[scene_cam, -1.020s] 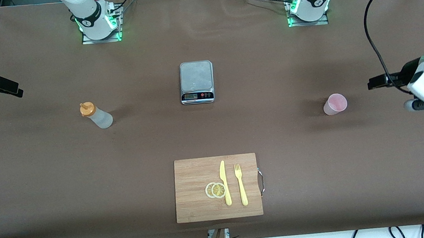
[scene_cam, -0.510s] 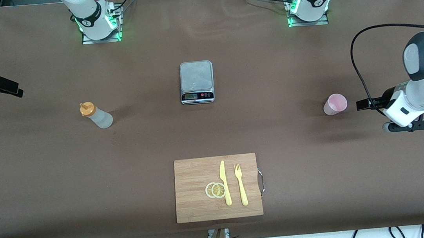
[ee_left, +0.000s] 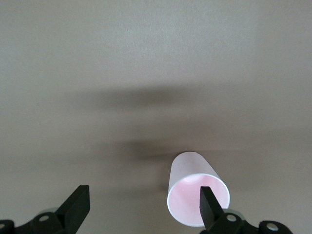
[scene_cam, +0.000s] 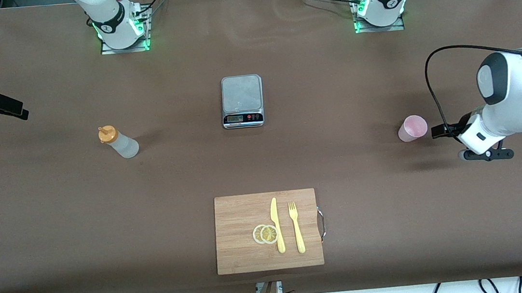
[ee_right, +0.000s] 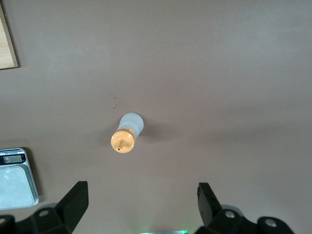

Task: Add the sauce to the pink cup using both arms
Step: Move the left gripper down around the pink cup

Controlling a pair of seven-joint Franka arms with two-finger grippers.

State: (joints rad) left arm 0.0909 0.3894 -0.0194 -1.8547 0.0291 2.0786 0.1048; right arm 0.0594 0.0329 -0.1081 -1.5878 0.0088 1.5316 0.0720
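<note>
Closing in, left gripper (scene_cam: pixel 435 132) wide open just beside pink cup (scene_cam: pixel 412 128), lower than a second ago | right gripper (scene_cam: pixel 14 110) open, waiting over the table near sauce (scene_cam: pixel 118 141) | scale (scene_cam: pixel 242 101) between sauce and cup; grasp looks next

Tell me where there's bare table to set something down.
Bare brown table lies between the sauce bottle and the cutting board, and between the kitchen scale and the pink cup. It is tight beside the cup, where the open left gripper sits. The open right gripper waits at its own table end.
</note>
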